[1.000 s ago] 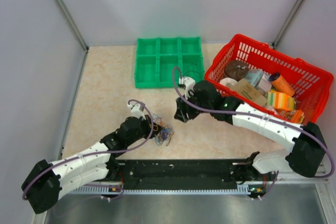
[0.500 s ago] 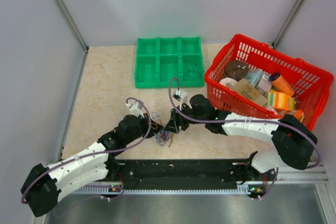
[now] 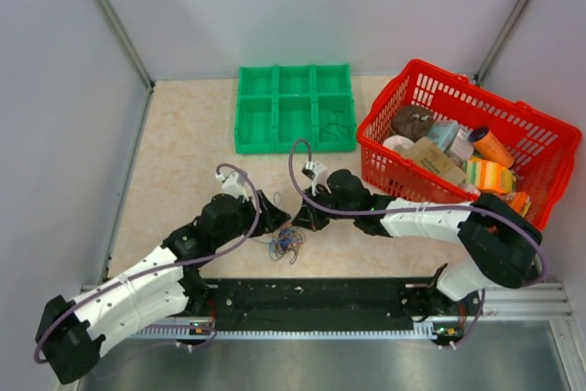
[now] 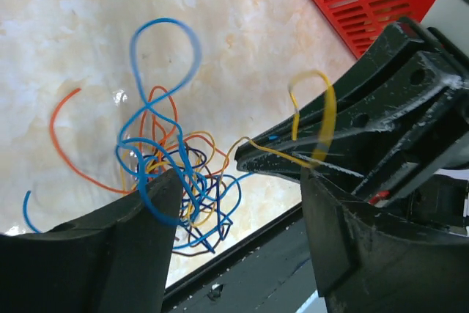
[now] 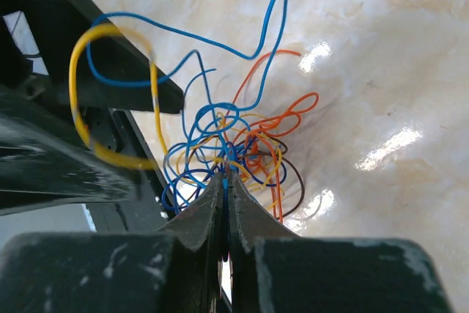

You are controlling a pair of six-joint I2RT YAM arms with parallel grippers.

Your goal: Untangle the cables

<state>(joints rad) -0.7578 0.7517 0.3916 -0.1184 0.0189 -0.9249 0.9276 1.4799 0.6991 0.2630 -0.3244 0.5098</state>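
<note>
The cables [image 3: 286,244] are a small tangle of thin blue, orange, yellow and dark wires on the marbled table, just in front of both grippers. In the left wrist view the cables [image 4: 183,181] lie between and beyond my left gripper [image 4: 238,210], which stands open and grips nothing. My right gripper [image 5: 226,175] is shut on strands at the near edge of the cables [image 5: 242,137]; a blue one shows pinched between its jaws. A yellow loop [image 5: 102,100] rises from the tangle. From above, the left gripper [image 3: 272,220] and right gripper [image 3: 299,222] almost meet.
A green compartment tray [image 3: 295,107] sits at the back of the table. A red basket [image 3: 549,148] full of packages stands at the right, close to the right arm. The black base rail [image 3: 311,299] runs along the near edge, right next to the tangle.
My left gripper has opened. My right gripper came down and left to the tangle and shut on strands there. The tangle has shifted slightly.
</note>
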